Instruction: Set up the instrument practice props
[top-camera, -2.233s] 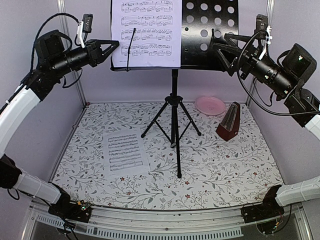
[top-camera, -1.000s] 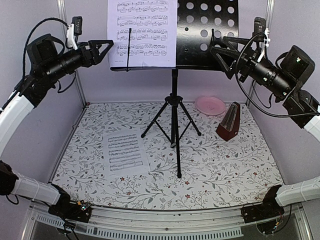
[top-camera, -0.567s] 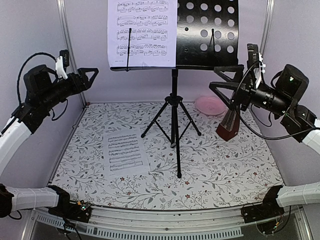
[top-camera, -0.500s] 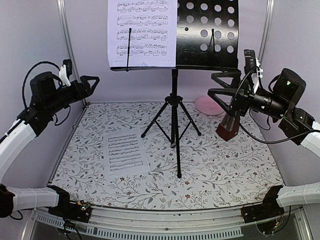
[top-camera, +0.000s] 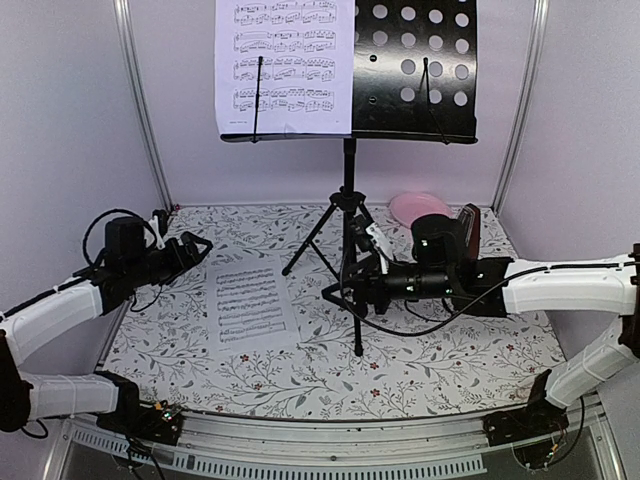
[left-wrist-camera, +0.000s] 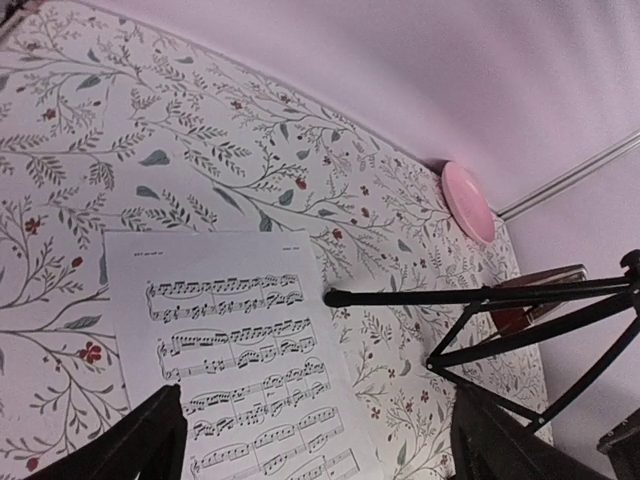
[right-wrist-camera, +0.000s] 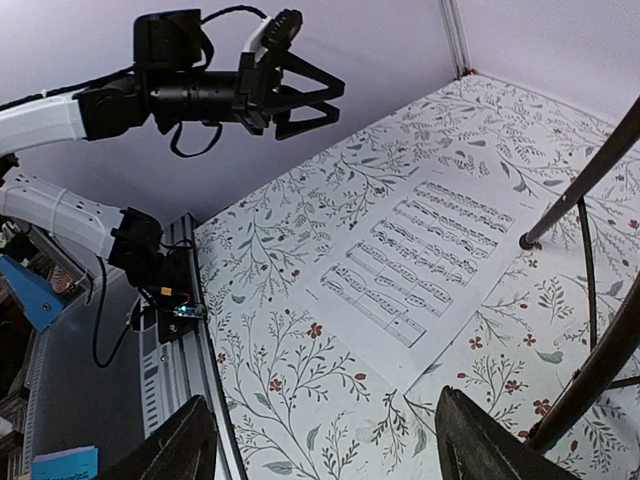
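The music stand (top-camera: 415, 65) is standing mid-counter toward the back, tripod legs spread. One sheet-music page (top-camera: 285, 65) is resting on the left half of its desk. The second page (top-camera: 250, 300) is lying flat on the floral counter (top-camera: 450, 350), just left of the legs. The metronome (top-camera: 468, 225) is sitting back right by the pink plate (top-camera: 415, 205), half hidden behind the right arm. The left fingers (top-camera: 198, 243) are hovering low at the flat page's left edge, spread wide and gripping nothing. The right fingers (top-camera: 345, 290) are hanging low beside the stand's front leg, aiming at that page, also gaping and empty.
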